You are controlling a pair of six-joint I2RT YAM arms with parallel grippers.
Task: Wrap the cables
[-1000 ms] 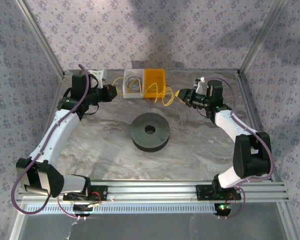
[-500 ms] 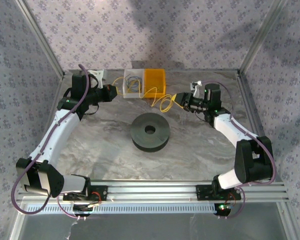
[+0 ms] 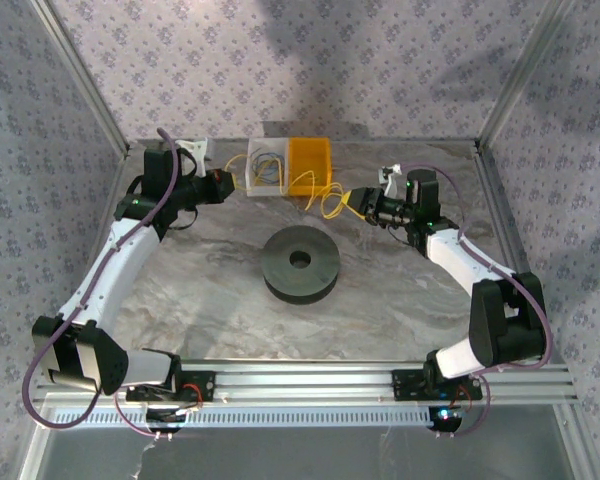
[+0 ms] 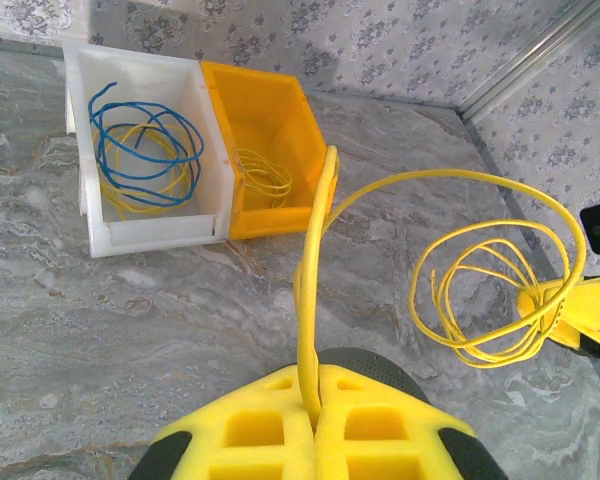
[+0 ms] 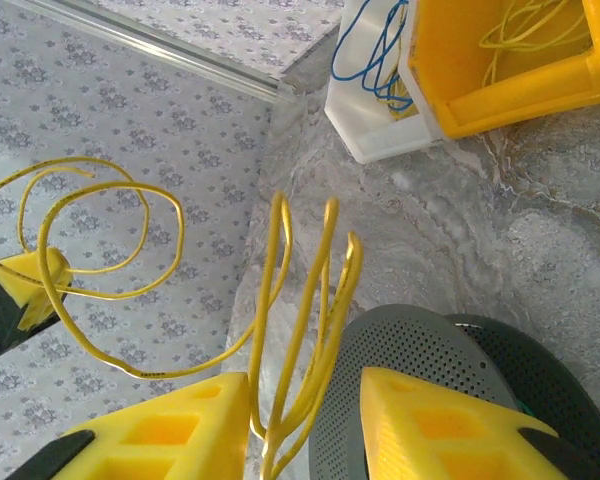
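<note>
The cable is a thin yellow wire (image 3: 325,195) strung in the air between both grippers at the back of the table. My left gripper (image 3: 225,185) is shut on one end; in the left wrist view the wire (image 4: 315,250) runs out from between the pressed pads (image 4: 317,400) and curls into loose loops (image 4: 480,300). My right gripper (image 3: 358,203) stands open at those loops. In the right wrist view several strands (image 5: 280,260) pass between its fingers (image 5: 305,385), lying against the left pad with a gap to the right one. A black spool (image 3: 300,263) sits mid-table.
A white bin (image 3: 265,170) with blue and yellow wire and a yellow bin (image 3: 310,160) with more yellow wire stand at the back wall, just behind the hanging cable. Metal frame posts and patterned walls close in the table on three sides.
My right gripper has moved left and slightly nearer, onto the wire loops, with its jaws a little wider. The left arm has stayed where it was, still clamped on the wire.
</note>
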